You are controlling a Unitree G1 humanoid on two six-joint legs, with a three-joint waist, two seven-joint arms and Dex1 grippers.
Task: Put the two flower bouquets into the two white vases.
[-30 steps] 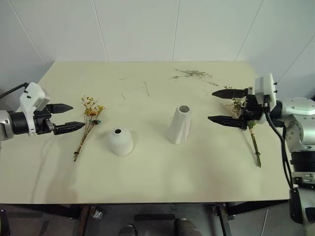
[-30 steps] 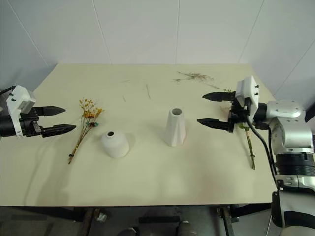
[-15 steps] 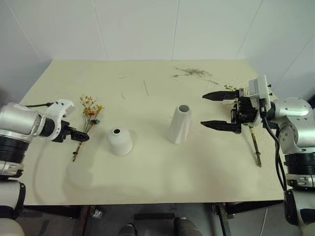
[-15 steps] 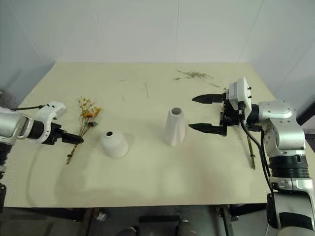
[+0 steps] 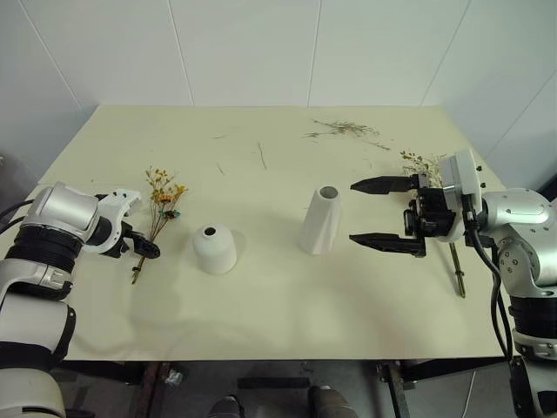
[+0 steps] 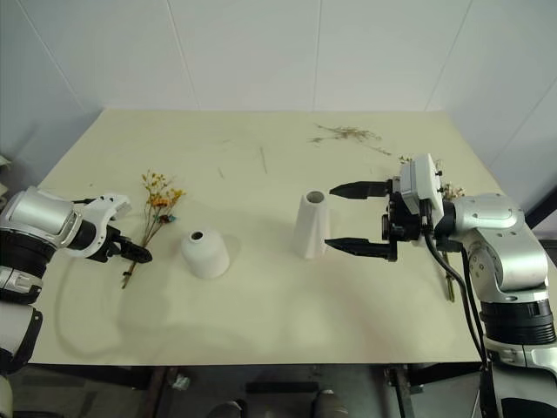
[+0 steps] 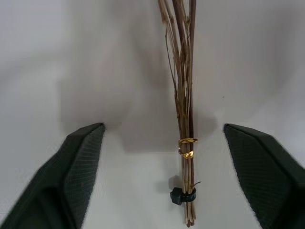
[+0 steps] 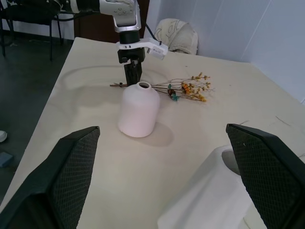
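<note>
No legible text, label, brand, number or sign appears in any view.
</note>
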